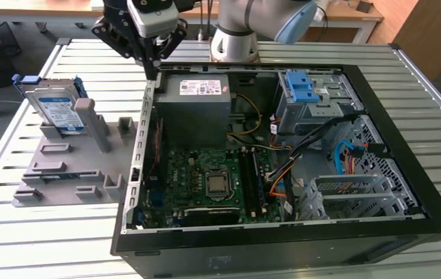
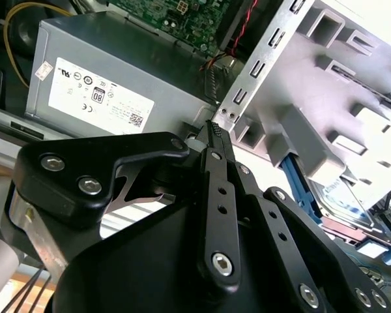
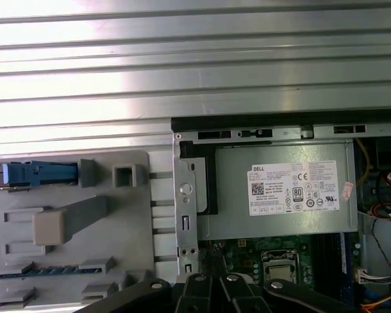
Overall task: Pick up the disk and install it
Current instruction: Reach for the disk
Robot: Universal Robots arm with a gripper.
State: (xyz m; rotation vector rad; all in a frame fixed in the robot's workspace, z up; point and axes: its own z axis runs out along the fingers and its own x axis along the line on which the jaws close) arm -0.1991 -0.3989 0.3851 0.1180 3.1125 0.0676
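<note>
The disk [image 1: 56, 107], silver with a white-and-blue label and a blue carrier frame, stands on edge in the grey holder plate [image 1: 65, 168] at the exterior view's left. It appears edge-on in the first wrist view [image 3: 38, 173], and part of it shows beyond the plate in the second wrist view [image 2: 344, 201]. My gripper [image 1: 152, 71] hangs above the far left corner of the open computer case [image 1: 376, 232], to the disk's right and apart from it. Its black fingers [image 2: 212, 130] are shut together with nothing between them. Its linkages [image 3: 212, 287] show in the first wrist view.
Inside the case lie a grey power supply [image 1: 197, 107] with a white sticker, the green motherboard [image 1: 205, 177], loose cables [image 1: 283, 174] and a drive cage with a blue latch [image 1: 302, 87]. The case and holder plate rest on a slatted metal table [image 1: 50, 244].
</note>
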